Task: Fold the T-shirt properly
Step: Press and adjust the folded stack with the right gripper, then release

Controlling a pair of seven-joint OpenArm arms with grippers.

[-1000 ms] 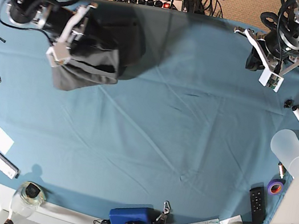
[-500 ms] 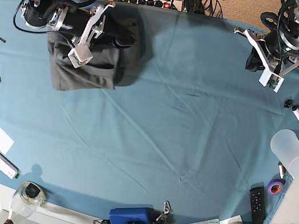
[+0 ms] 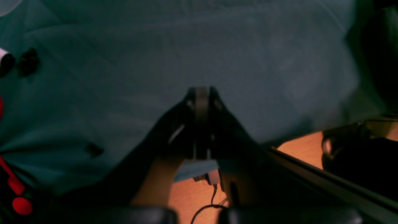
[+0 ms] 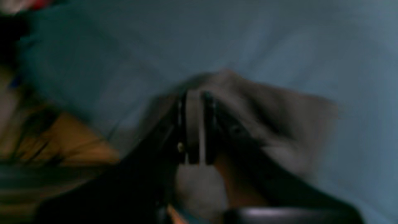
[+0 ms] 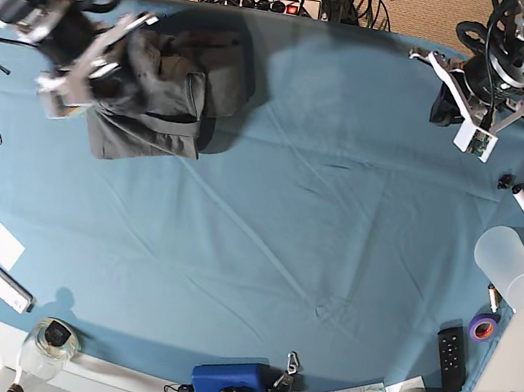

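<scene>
A dark grey T-shirt (image 5: 163, 97) lies bunched in a rough, partly folded bundle at the far left corner of a table covered by a blue cloth (image 5: 339, 220). The layers are uneven, with one thick ridge of fabric running across the middle and a flatter flap at the near edge.

The right gripper (image 5: 95, 75) hovers over the left edge of the shirt. Its wrist camera is blurred, but the jaws appear pressed together with only a sliver between them, and nothing can be made out between them. Grey fabric sits right behind the tips (image 4: 273, 124).

The left gripper (image 5: 462, 99) rests at the far right corner, well apart from the shirt, jaws closed flat on nothing, with only blue cloth beneath (image 3: 199, 102).

The shirt looks light, soft and floppy, so it would likely sag and slide rather than hold a shape. Pinching a single layer at a corner or hem seems the surest hold; grabbing the thick ridge risks dragging the whole bundle and the cloth below.
</scene>
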